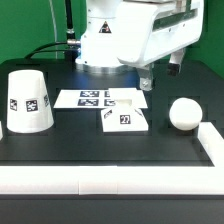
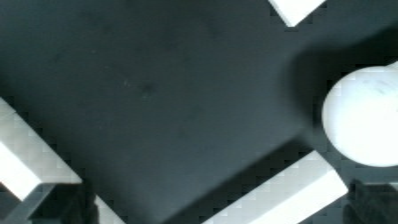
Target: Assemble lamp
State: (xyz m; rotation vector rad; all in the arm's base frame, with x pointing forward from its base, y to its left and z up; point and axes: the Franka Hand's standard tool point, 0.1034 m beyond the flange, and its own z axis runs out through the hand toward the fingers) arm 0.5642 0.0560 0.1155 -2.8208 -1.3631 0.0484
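The lamp lies in three white tagged parts on the black table. The tapered shade (image 1: 28, 102) stands at the exterior view's left. The flat square base (image 1: 125, 120) lies in the middle. The ball-shaped bulb (image 1: 184, 113) sits at the right and also shows in the wrist view (image 2: 365, 115). My gripper (image 1: 150, 78) hangs above the table in front of the base and the bulb, touching neither. In the wrist view my gripper (image 2: 210, 205) is open and empty, its dark fingers (image 2: 45, 205) wide apart, with the bulb off to one side.
The marker board (image 1: 98, 98) lies flat behind the base. A low white wall (image 1: 110, 178) runs along the table's front edge and up the right side (image 1: 212, 140); a stretch of it shows in the wrist view (image 2: 285, 195). Black cables hang at the back left.
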